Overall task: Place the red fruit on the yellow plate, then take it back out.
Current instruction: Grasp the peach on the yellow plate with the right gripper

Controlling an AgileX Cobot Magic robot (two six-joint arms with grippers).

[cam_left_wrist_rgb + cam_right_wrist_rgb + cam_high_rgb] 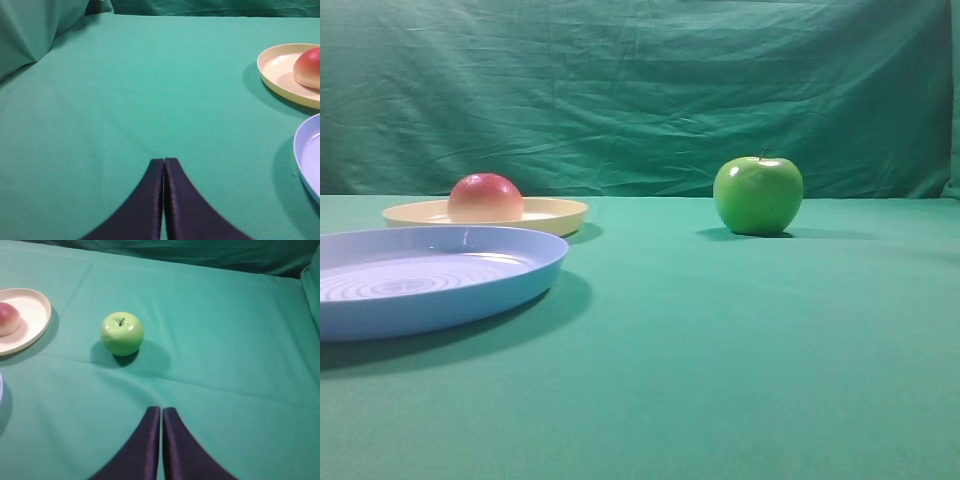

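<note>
The left gripper (163,162) is seen pressed shut and empty, with the red fruit (308,68) resting on the yellow plate (280,67) ahead to its right across bare cloth; this arm is judged nearer. The right gripper (161,411) is likewise closed, the green apple (122,333) lying between it and the plate.

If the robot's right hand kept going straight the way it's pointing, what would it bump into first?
Probably nothing. The right hand, shut, points over bare green cloth. The green apple sits a little left of that line, so it would likely pass beside it, though depth is hard to judge.
</note>
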